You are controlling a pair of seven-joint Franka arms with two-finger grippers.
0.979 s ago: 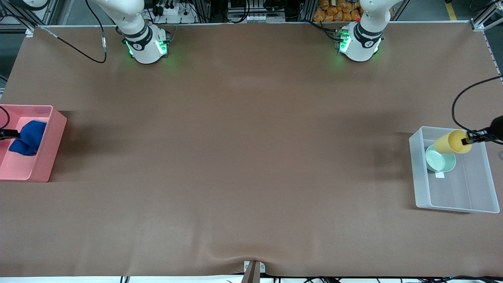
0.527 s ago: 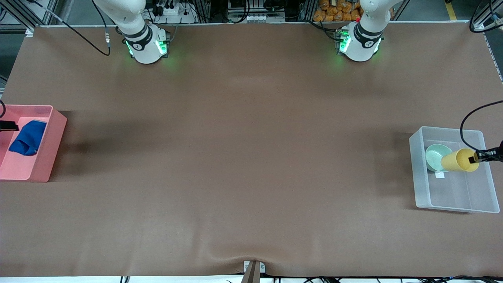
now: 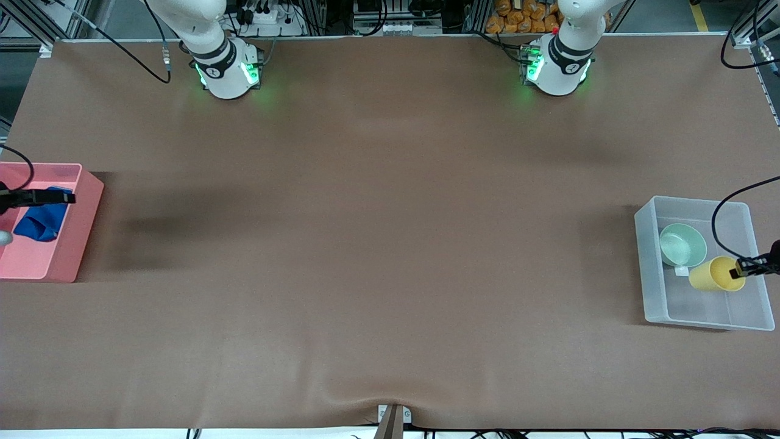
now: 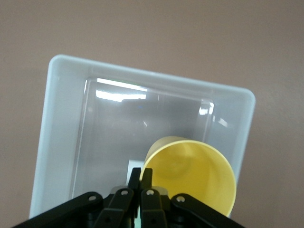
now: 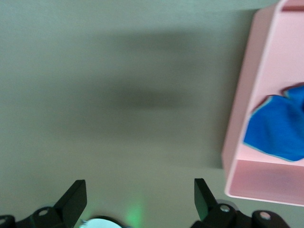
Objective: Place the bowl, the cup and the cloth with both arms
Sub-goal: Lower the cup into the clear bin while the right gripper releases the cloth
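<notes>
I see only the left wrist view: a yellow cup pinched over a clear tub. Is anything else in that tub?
Observer: Yes. A mint-green bowl sits upright on the floor of the clear tub, mostly hidden from you by the gripper and the edge of your view.
Operator: What is the other arm doing?
Observer: Its right pincer hangs open over a pink bin at the right arm's end of the table.
Operator: Is that bin holding anything?
Observer: A blue cloth lies crumpled inside it.

White arms [image 3: 563,36], black bands, green-lit bases [image 3: 228,73], black cables [image 3: 728,210].
</notes>
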